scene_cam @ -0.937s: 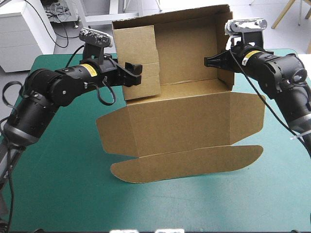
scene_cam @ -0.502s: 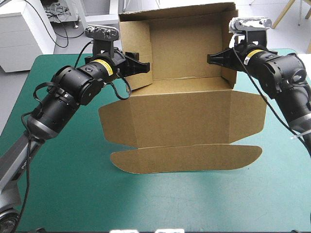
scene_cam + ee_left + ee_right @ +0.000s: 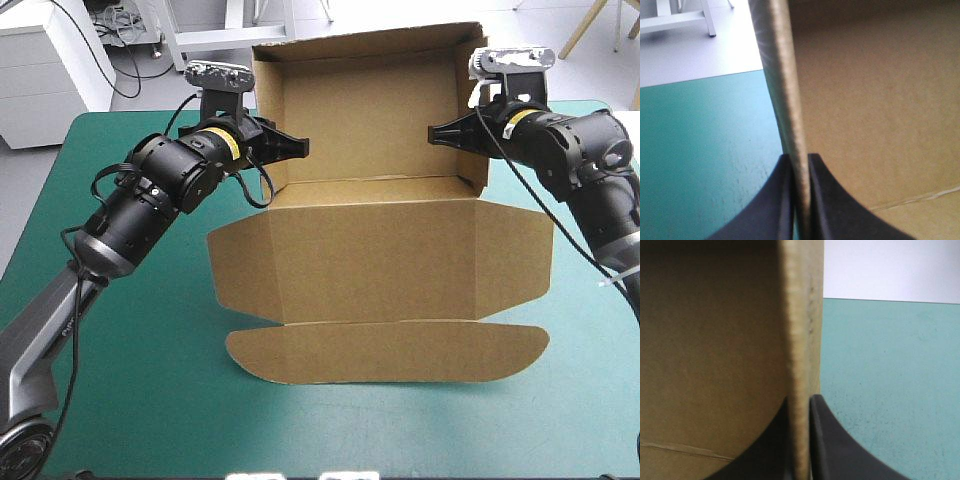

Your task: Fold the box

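One box (image 3: 380, 260), two claws, left claw (image 3: 303, 146), right claw (image 3: 432, 133)

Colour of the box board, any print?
The box is plain brown, no print visible; high view shows it best.

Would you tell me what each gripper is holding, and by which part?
Both hold the box: the left gripper pinches its left side wall, the right gripper its right side wall.

Teal-green table (image 3: 120, 400) under a brown box (image 3: 380, 270), lid flat toward the near edge.
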Available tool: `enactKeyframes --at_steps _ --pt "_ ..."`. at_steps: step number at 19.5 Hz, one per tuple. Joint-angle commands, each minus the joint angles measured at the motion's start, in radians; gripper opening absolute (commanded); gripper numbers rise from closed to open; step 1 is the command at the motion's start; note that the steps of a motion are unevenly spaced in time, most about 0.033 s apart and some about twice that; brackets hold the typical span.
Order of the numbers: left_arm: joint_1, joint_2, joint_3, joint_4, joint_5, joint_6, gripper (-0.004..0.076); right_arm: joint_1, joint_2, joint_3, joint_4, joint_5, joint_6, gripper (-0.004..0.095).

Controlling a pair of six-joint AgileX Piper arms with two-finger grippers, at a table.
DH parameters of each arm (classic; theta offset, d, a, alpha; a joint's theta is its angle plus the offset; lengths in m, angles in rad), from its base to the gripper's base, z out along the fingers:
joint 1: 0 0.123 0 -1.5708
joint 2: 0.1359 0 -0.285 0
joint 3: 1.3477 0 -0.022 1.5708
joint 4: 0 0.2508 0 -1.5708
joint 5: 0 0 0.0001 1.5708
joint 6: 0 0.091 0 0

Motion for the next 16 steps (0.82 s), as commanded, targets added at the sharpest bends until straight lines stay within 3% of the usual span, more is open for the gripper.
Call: enactKeyframes --at_steps 1,8,16 --pt "-0.018 0.000 -0.034 -0.009 -0.027 0.008 -0.0006 0.014 0.002 -0.030 0.103 -0.025 -0.025 -0.0004" --pt "-0.018 0.097 -0.034 -0.011 0.127 0.027 -0.0006 0.014 0.171 -0.030 0.134 0.262 -0.116 -0.0004" --pt "-0.018 0.206 -0.034 -0.047 0.306 0.109 -0.0006 0.014 0.293 -0.030 0.187 0.314 -0.149 -0.0004"
